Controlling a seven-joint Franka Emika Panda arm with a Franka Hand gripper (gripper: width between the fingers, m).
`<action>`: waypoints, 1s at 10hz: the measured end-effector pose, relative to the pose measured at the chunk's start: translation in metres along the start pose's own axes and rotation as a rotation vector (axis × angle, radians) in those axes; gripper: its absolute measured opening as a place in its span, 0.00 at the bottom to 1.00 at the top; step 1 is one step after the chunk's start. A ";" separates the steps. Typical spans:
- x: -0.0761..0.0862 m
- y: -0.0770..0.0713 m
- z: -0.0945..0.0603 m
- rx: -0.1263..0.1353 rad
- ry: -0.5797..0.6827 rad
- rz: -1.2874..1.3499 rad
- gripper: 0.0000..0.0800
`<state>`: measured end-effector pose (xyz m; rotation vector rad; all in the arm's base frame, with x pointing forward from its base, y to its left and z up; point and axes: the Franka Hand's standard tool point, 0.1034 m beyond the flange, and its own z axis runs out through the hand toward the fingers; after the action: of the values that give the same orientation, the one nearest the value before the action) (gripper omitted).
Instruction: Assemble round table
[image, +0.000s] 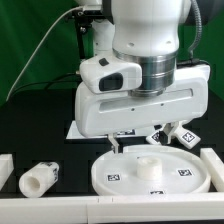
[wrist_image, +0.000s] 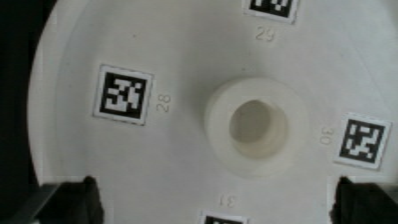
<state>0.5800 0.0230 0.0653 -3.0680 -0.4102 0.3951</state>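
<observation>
Hovering over the round disc (image: 152, 172) by the bench's near edge, jaws spread wide, likely lining up a rim grasp.

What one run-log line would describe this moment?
gripper: open, over round disc, near hub | leg: lying on table, exterior view's left of disc, apart | held: nothing

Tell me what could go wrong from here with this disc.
1. The open gripper hangs over the round disc's flat face beside the hub; descending may press the fingertips onto it rather than grasp.
2. The leg lies on its side, so it might roll if nudged.
</observation>
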 end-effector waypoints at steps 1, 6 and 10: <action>-0.002 -0.002 -0.001 0.019 -0.080 -0.003 0.81; -0.006 0.074 0.012 0.049 -0.480 0.180 0.81; 0.003 0.077 0.010 0.034 -0.469 0.183 0.81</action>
<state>0.6004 -0.0508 0.0505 -2.9638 -0.1226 1.1232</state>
